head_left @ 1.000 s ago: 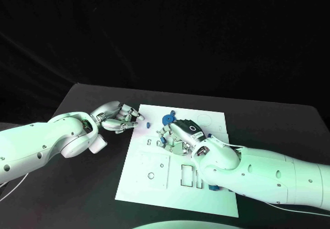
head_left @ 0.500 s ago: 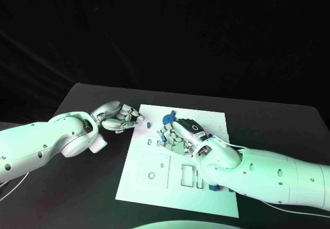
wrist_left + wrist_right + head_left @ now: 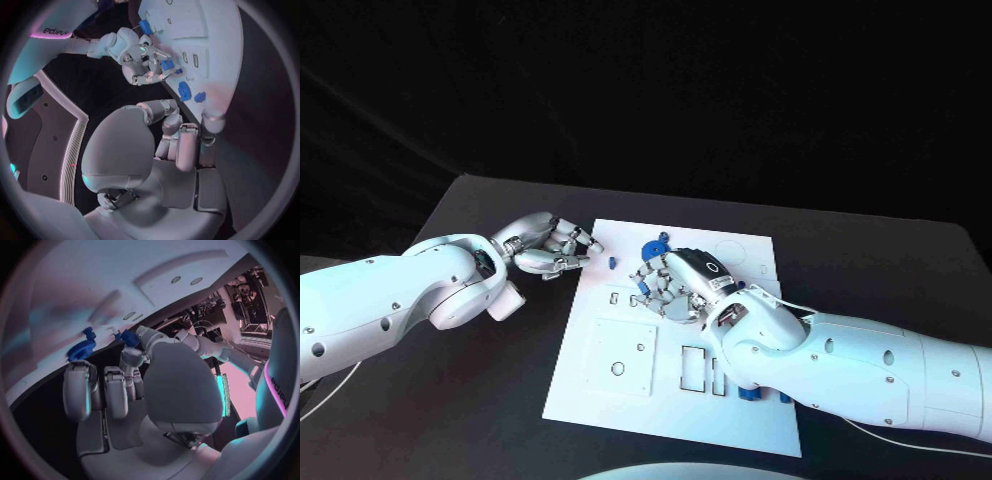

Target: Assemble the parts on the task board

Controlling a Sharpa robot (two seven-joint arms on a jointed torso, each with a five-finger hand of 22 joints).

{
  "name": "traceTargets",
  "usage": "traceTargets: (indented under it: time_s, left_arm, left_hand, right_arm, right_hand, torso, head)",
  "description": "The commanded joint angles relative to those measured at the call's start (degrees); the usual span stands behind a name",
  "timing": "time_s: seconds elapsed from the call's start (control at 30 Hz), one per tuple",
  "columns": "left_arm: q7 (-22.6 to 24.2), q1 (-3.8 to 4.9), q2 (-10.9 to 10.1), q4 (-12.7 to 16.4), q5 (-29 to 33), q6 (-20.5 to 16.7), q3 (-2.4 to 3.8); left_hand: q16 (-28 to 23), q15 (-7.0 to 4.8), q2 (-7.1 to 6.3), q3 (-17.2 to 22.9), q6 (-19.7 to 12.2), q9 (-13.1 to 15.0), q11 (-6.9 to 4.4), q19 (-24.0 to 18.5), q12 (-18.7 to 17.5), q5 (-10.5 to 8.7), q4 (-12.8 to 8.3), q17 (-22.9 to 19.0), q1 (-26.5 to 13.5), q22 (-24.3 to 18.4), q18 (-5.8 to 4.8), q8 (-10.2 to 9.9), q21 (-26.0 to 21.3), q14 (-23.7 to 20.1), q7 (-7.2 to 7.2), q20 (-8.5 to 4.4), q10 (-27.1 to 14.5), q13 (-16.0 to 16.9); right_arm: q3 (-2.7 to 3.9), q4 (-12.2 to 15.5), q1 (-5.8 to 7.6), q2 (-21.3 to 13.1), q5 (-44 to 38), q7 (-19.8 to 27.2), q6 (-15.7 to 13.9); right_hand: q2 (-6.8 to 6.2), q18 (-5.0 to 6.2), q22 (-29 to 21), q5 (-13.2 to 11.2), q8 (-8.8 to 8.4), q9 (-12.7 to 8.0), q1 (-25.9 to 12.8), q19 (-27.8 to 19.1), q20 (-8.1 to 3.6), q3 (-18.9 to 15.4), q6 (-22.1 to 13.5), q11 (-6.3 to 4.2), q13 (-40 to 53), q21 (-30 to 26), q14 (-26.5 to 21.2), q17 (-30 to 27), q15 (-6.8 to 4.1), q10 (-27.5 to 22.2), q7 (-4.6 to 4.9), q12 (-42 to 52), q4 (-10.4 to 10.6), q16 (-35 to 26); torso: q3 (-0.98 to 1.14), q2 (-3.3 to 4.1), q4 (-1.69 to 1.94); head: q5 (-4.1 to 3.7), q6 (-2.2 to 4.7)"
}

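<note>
Head view: the board [image 3: 678,385] lies mid-bench; the right hand [image 3: 671,286] pinches a blue part [image 3: 642,285] over it — the left hand [image 3: 554,245], fingers curled on nothing, sits beside its edge.

Left wrist view: a gear [image 3: 185,90] lies on the board.

Right wrist view: the gear [image 3: 81,345] lies near the fingers [image 3: 129,360].

Head view looks down on the board [image 3: 678,340] from above. Both wrist views sit close behind their hands, sharing the board's far edge.

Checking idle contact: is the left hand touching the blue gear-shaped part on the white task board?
Apart. The left wrist view shows board between the left hand and the blue gear-shaped part.
</note>
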Motion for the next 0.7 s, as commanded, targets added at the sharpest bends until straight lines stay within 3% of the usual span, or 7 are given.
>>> traceTargets:
  time_s: [0.03,0.3,0.7]
  left_arm:
    - [0.0,0.05,0.1,0.1,-0.4,1.0,0.04]
    - [-0.1,0.05,0.1,0.1,-0.6,1.1,0.04]
    - [-0.2,0.05,0.0,0.1,-0.8,1.3,0.04]
  left_hand:
    - [0.3,0.37,-0.32,0.1,0.2,0.1,0.10,-0.1,-0.3,-0.11,0.2,5.8,-0.1,0.1,-0.89,-0.3,0.3,2.5,0.01,0.18,0.0,0.0]
    - [0.3,0.37,-0.32,0.1,0.2,0.1,0.10,-0.1,-0.3,-0.11,0.2,5.8,-0.1,0.1,-0.89,-0.3,0.3,2.5,0.01,0.18,0.0,0.0]
    - [0.3,0.39,-0.30,0.1,0.3,0.1,0.11,0.0,-0.3,-0.15,0.1,5.8,-0.1,0.2,-0.91,-0.4,0.4,2.5,0.02,0.23,0.0,-0.1]
  right_arm:
    - [-0.01,0.0,-0.04,0.0,1.5,1.3,-0.4]
    - [-0.01,-0.3,-0.18,0.1,1.8,1.6,-0.2]
    - [-0.02,-0.8,-0.92,0.4,2.6,2.5,-0.8]
  right_hand:
    - [-0.80,-0.08,9.2,-0.4,-0.05,0.1,-0.1,0.5,-0.48,0.4,0.1,-0.03,-2.3,-0.5,5.8,13.7,-0.31,-0.7,0.13,-3.2,0.0,-0.2]
    - [-1.24,0.06,9.0,-0.6,0.14,0.4,-0.3,0.3,-0.52,1.4,0.3,-0.06,-9.0,-1.2,5.6,13.1,-0.36,-2.0,0.08,-12.6,-0.1,-0.4]
    - [-1.26,0.05,9.0,-0.7,0.18,0.4,-0.3,0.3,-0.53,1.5,0.3,-0.08,-9.2,-1.2,5.6,13.1,-0.37,-1.8,0.06,-12.8,-0.2,-0.4]
  torso:
    - [0.01,0.01,0.02]
    - [0.01,0.06,0.04]
    - [0.00,0.05,0.11]
  head:
    - [0.01,-0.02]
    - [0.08,-0.12]
    - [0.40,-0.58]
